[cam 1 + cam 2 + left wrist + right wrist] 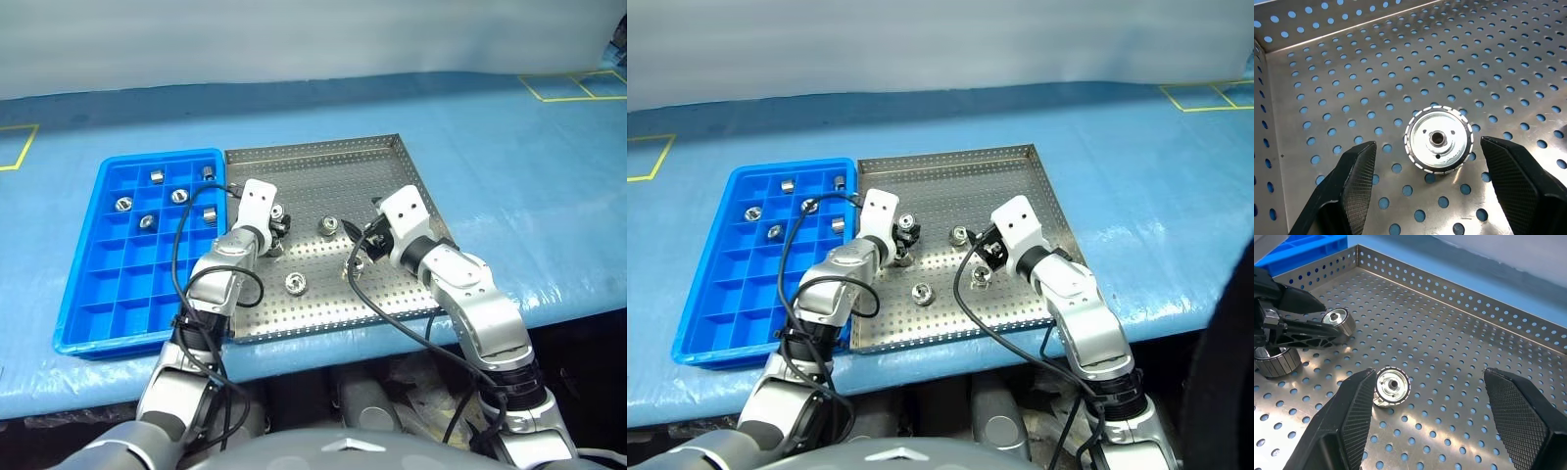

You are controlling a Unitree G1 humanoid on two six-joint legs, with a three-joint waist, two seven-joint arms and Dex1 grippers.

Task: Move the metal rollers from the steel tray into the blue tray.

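Six metal rollers (179, 196) are seen in separate compartments at the far end of the blue tray (98, 304), which lies beside the steel tray (392, 171) on the table (549, 196). Five more rollers are scattered on the perforated steel floor. The left gripper (1425, 171) is spread around one roller (1438, 139) without touching it; the right gripper (1422, 406) is released above another (1392, 386).

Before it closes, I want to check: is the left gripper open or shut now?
Open. The left gripper has its fingers apart, with a metal roller lying untouched on the steel tray.
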